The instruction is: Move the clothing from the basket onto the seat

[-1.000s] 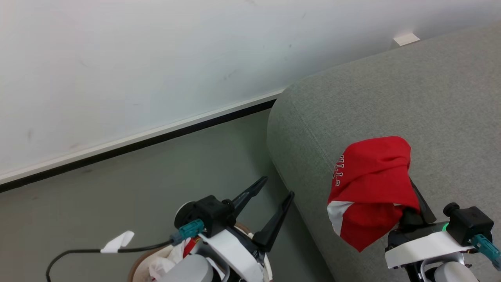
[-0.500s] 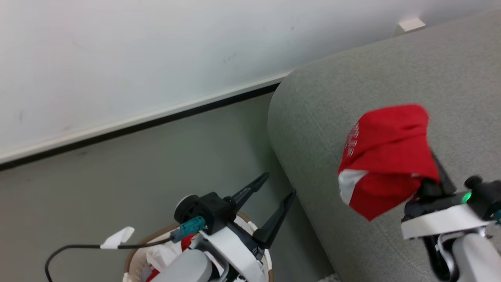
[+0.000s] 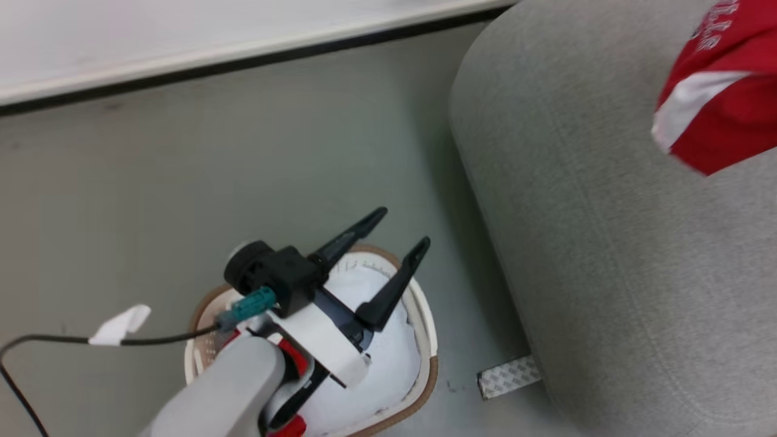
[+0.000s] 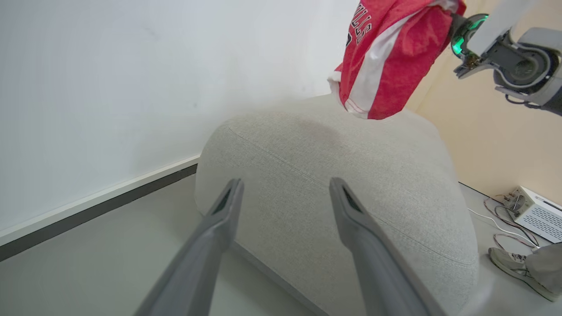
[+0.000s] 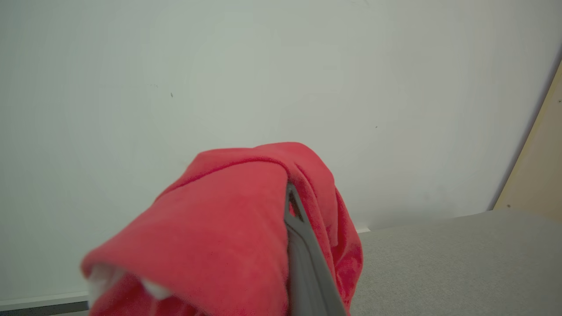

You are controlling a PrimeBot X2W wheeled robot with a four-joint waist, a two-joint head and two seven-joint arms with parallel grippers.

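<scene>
A red garment (image 3: 722, 103) with a white panel and white lettering hangs in the air above the light-grey sofa (image 3: 607, 243). It is draped over my right gripper, which is shut on it. In the right wrist view the garment (image 5: 228, 228) covers all but one dark finger (image 5: 303, 250). My left gripper (image 3: 400, 229) stands open and empty over the cream basket (image 3: 428, 376) with the brown rim. More red clothing (image 3: 292, 364) lies in the basket beside a white cloth pad (image 3: 388, 358), partly hidden by my left arm. The left wrist view shows the open left gripper (image 4: 285, 184), the sofa (image 4: 351, 188) and the hanging garment (image 4: 386, 57).
The basket stands on grey floor close to the sofa's rounded side, with a white wall and dark baseboard behind. A patterned tape strip (image 3: 508, 376) lies on the floor by the sofa. Beyond the sofa are a white box (image 4: 533, 215) with cables and a person's shoe (image 4: 518, 270).
The head camera has tilted down, so the basket shows more fully. My right gripper has lifted the red garment higher and farther over the sofa. The left gripper stays open.
</scene>
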